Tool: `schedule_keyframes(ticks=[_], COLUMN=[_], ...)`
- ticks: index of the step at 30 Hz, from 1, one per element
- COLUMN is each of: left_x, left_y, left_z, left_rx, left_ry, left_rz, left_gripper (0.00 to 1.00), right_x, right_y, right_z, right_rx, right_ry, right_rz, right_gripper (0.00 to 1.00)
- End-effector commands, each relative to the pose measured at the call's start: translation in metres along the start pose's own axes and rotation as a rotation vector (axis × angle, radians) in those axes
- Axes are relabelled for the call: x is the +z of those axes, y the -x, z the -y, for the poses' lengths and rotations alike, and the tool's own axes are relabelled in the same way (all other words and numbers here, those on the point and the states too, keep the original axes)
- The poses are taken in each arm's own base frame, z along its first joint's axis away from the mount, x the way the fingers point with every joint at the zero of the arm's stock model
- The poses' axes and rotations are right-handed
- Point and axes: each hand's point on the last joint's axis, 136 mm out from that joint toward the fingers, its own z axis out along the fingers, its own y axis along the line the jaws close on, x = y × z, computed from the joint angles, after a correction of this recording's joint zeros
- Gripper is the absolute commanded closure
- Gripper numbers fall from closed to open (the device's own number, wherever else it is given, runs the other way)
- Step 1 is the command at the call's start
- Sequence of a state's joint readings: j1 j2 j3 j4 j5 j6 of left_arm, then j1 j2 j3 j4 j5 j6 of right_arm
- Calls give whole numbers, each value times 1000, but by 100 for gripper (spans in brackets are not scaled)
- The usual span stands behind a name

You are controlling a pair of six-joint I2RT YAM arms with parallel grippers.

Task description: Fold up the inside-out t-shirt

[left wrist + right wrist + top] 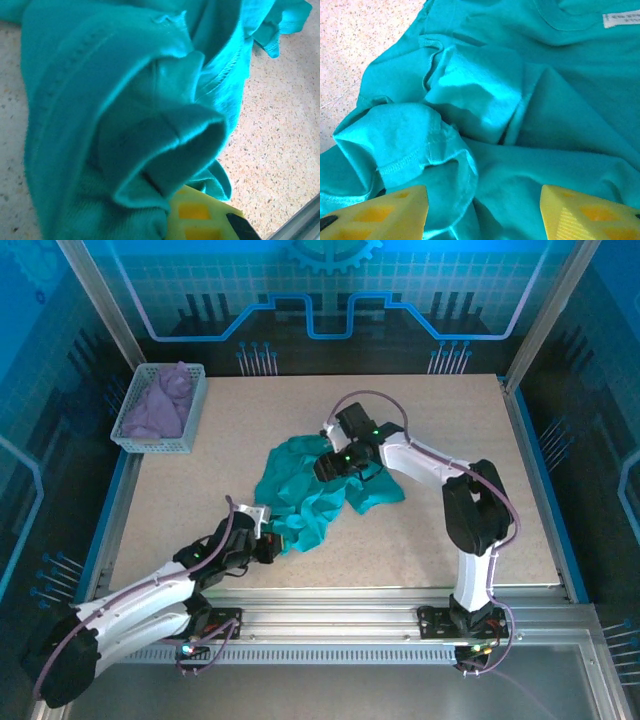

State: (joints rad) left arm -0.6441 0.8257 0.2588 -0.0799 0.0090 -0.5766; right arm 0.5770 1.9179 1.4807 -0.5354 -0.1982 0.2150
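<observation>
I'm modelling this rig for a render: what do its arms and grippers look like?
The left arm and right arm have white shells, black joints, small green lights and looping lavender-grey cables. The left gripper and right gripper are black, with blocky yellow fingers that have recessed pockets.

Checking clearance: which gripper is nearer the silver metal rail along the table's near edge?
Left. The left gripper, shut on the teal-green fabric t-shirt, sits just beyond the rail; the right gripper is open over the shirt's far part.
</observation>
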Motion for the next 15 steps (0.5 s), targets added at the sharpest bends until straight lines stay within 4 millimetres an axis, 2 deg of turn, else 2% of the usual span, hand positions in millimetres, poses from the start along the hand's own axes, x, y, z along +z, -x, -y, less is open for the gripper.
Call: schedule_keyframes(ticks=[1, 3, 9, 11, 15], left_x=[-5, -7, -9, -9, -11], left_y=[1, 3, 3, 3, 6], left_z=[-1, 0, 0, -1, -1], left_rx=[-26, -16, -7, -4, -4], left_ry=[6, 8, 6, 8, 10], left_rz=[5, 10, 12, 13, 32], left_gripper=[100, 100, 100, 100, 100], right_x=[12, 16, 31, 36, 39], right_y=[-3, 0, 7, 9, 10], right_z=[-8, -12, 0, -2, -10], right_rx=[-49, -74, -79, -80, -80], right_ry=[-3, -16, -73, -56, -15], right_rz=[-50, -56, -76, -81, -79], right_gripper=[39, 39, 40, 46, 67])
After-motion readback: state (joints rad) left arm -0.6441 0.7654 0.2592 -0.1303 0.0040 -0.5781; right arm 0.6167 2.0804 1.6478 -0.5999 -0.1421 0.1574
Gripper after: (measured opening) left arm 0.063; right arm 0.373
